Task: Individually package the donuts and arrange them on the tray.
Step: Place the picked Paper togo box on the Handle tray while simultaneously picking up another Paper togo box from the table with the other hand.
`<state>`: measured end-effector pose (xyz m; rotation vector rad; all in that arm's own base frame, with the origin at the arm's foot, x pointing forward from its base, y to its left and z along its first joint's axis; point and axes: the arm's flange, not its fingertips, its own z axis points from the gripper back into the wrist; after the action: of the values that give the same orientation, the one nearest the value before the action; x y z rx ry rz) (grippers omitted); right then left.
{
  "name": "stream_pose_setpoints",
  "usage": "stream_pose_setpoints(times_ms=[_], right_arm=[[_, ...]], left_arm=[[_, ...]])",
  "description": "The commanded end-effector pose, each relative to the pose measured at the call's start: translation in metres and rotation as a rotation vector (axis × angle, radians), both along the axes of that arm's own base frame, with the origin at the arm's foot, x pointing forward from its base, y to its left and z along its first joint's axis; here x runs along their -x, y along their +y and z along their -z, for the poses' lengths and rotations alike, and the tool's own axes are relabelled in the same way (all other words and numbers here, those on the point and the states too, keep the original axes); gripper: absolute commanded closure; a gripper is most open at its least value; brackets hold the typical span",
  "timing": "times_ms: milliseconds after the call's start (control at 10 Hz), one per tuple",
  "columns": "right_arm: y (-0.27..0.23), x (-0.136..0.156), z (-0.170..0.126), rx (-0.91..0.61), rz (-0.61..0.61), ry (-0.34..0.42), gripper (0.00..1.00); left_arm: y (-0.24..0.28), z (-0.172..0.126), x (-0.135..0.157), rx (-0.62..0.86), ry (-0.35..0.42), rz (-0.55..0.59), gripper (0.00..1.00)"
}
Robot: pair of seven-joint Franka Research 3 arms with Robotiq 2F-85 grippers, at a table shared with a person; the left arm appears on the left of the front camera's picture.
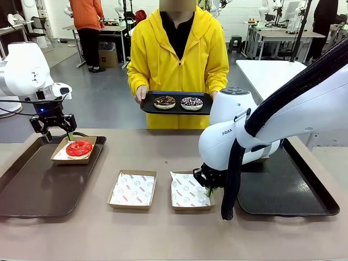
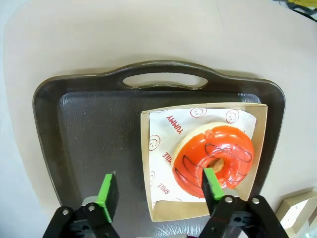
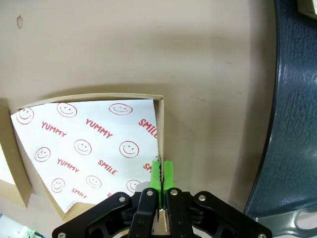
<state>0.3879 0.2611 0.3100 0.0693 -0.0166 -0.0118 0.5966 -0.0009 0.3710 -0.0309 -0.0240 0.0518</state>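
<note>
On the left tray [image 1: 32, 185]: the red-iced donut [image 1: 79, 148] lies flat in its box [image 2: 144, 163] at the far corner, already packaged and placed.
Left gripper [image 1: 53, 129]: hangs just above that box. Its jaws are wide apart and hold nothing. In its wrist view one pad lines up with the donut's edge and the other with bare tray.
Right gripper [image 3: 162, 173]: jaws together, pinching the thin side wall of the empty box [image 3: 159, 129] on the table [image 1: 163, 234].
Key relation: the pinched wall is the one facing the right tray [image 1: 288, 190], which lies just beside it.
Second empty box [image 1: 133, 189]: sits between the arms, somewhat nearer the right one.
Unpackaged donuts: the crumb-topped donut [image 1: 164, 101] and the sprinkled donut [image 1: 191, 103] rest on the black serving tray [image 1: 176, 110] held by the person [image 1: 179, 49] across the table, well apart from both grippers.
</note>
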Motion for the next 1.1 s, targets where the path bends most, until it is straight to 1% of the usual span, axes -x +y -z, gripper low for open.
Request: stream_pose_setpoints(times_ms=[0,200,400,500,600,700,800,1000], right_arm=[[0.006,-0.004,0.002,0.024,0.033,-0.027,1.00],[0.006,-0.003,0.001,0.024,0.041,-0.022,1.00],[0.008,0.001,-0.013,0.031,0.027,-0.003,1.00],[0.008,0.002,-0.027,0.036,0.026,-0.013,1.00],[0.005,0.000,-0.048,0.027,0.034,-0.028,1.00],[0.000,-0.005,-0.068,0.009,0.044,-0.038,1.00],[-0.002,-0.010,-0.088,0.006,0.045,-0.041,1.00],[-0.003,-0.028,-0.119,0.017,0.084,-0.045,1.00]], left_arm=[[0.002,-0.004,0.003,0.022,-0.004,0.010,0.00],[0.004,-0.008,0.006,0.053,0.001,0.013,0.00],[0.016,-0.025,0.024,0.156,0.045,0.043,0.00],[0.031,-0.039,0.039,0.251,0.057,0.060,0.00],[0.054,-0.057,0.061,0.368,0.050,0.063,0.00],[0.076,-0.072,0.082,0.436,0.033,0.050,0.00],[0.096,-0.080,0.098,0.480,0.023,0.008,0.00],[0.145,-0.097,0.132,0.700,0.004,-0.047,0.00]])
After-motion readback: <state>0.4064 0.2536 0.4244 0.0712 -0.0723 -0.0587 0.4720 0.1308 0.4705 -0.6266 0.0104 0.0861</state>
